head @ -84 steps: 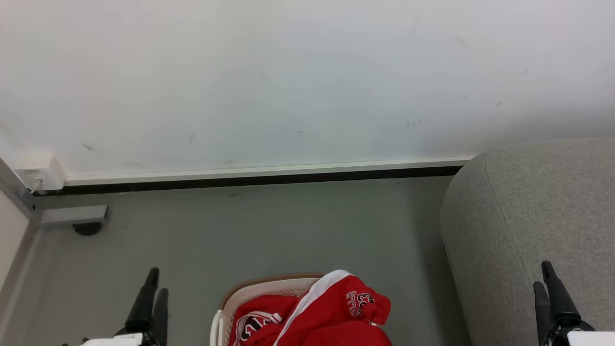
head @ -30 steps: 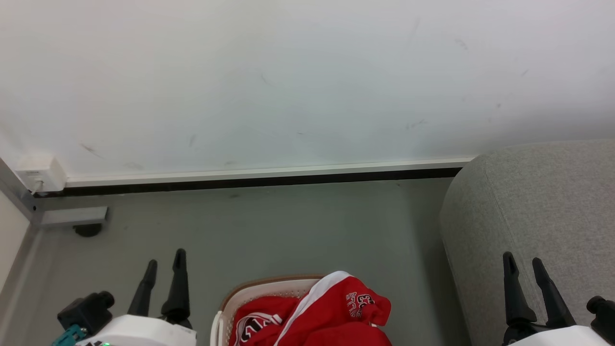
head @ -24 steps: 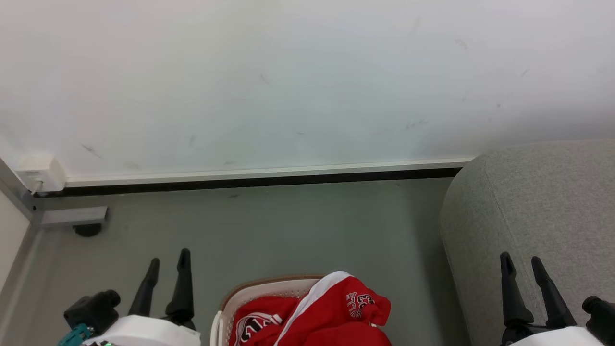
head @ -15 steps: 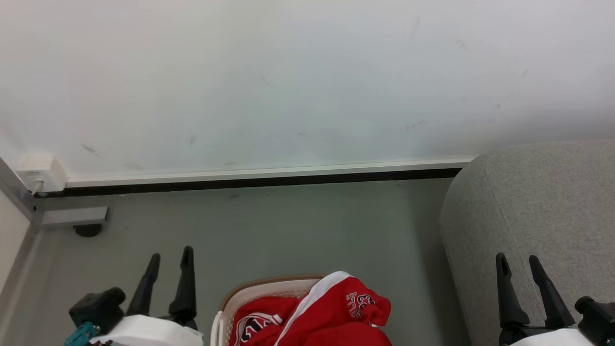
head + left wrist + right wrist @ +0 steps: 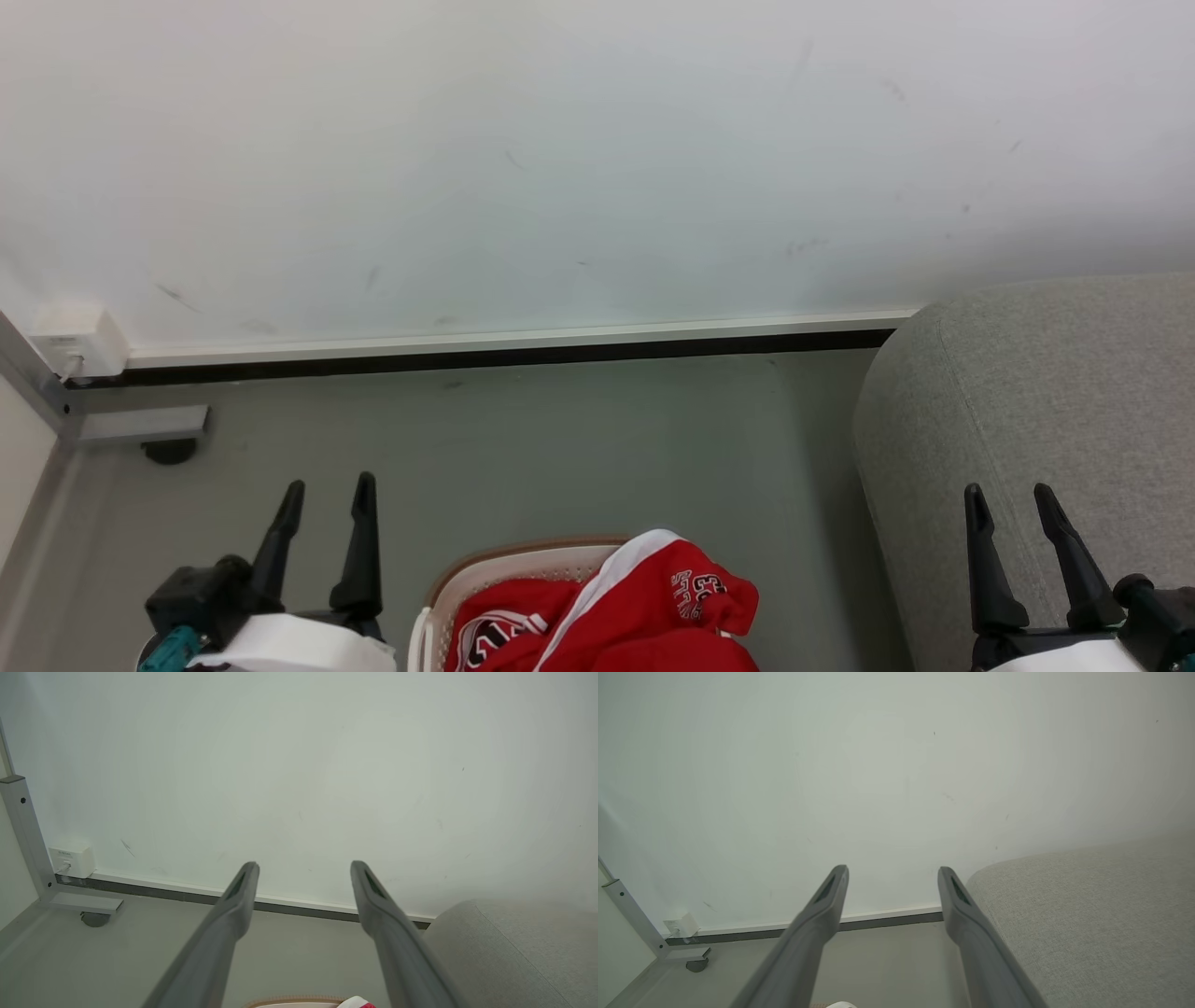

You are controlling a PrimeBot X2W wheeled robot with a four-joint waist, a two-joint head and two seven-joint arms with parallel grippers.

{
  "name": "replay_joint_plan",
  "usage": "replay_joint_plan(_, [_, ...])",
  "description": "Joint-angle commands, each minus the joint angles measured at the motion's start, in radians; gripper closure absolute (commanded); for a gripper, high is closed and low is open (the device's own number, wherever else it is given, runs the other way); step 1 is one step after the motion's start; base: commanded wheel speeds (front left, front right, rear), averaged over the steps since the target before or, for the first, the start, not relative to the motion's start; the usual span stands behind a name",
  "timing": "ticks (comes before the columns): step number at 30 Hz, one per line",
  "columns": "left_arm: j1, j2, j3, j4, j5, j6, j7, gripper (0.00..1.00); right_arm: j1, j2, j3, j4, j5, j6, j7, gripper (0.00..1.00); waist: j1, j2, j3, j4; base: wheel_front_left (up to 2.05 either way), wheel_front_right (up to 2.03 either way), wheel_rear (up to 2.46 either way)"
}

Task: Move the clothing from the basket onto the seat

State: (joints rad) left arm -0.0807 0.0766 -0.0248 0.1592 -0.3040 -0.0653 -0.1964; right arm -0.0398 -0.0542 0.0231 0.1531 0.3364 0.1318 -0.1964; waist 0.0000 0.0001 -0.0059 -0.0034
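Centrally, between the two tools, the basket (image 5: 523, 553) stands on the grey floor (image 5: 560, 439), cut off by the lower edge of the head view. The clothing (image 5: 644, 611), red with white trim and printed lettering, is heaped inside it. One fold rises above the brown rim and hangs over the side that faces the right tool.

The left tool (image 5: 330, 482) is held above the floor just left of the basket. Its two dark fingers are spread apart and empty, and they touch neither basket nor cloth. The right tool (image 5: 1008, 490) is likewise spread and empty, well apart from the basket. Its fingers are seen against the rounded flank of the seat (image 5: 1055, 383), which extends to the right of that tool and beyond it.

Past both sets of fingertips runs a pale wall (image 5: 560, 159) with a white skirting board (image 5: 513, 334). Far left of the left tool are a small white socket box (image 5: 73, 336) and a metal foot (image 5: 140, 423).
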Motion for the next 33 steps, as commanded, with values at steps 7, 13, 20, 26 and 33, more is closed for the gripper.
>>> replay_joint_plan(7, [-0.006, 0.005, 0.004, -0.013, 0.092, -0.005, -0.023, 0.00, 0.008, 0.002, -0.005, -0.025, -0.072, -0.002, -0.022, 0.00, 0.0000, -0.0001, -0.003, -0.003, 0.00, 0.00, 0.00])
replay_joint_plan(13, [-0.004, 0.002, 0.000, -0.013, 0.141, -0.008, -0.036, 0.00, 0.010, 0.003, -0.003, -0.027, -0.107, -0.002, -0.035, 0.00, 0.0000, -0.0001, -0.005, -0.006, 0.00, 0.00, 0.00])
replay_joint_plan(20, [-0.003, -0.002, 0.000, -0.013, 0.185, -0.011, -0.049, 0.00, 0.012, 0.003, 0.003, -0.029, -0.146, -0.002, -0.046, 0.00, 0.0000, -0.0001, -0.005, -0.010, 0.00, 0.00, 0.00])
replay_joint_plan(26, [-0.005, -0.004, -0.003, -0.015, 0.233, -0.013, -0.057, 0.00, 0.014, 0.003, 0.012, -0.032, -0.170, -0.002, -0.057, 0.00, 0.0000, -0.0001, -0.006, -0.013, 0.00, 0.00, 0.00])
replay_joint_plan(33, [-0.003, -0.006, -0.008, -0.019, 0.290, -0.015, -0.070, 0.00, 0.019, 0.003, 0.024, -0.036, -0.207, -0.002, -0.070, 0.00, 0.0000, -0.0001, -0.008, -0.015, 0.00, 0.00, 0.00])
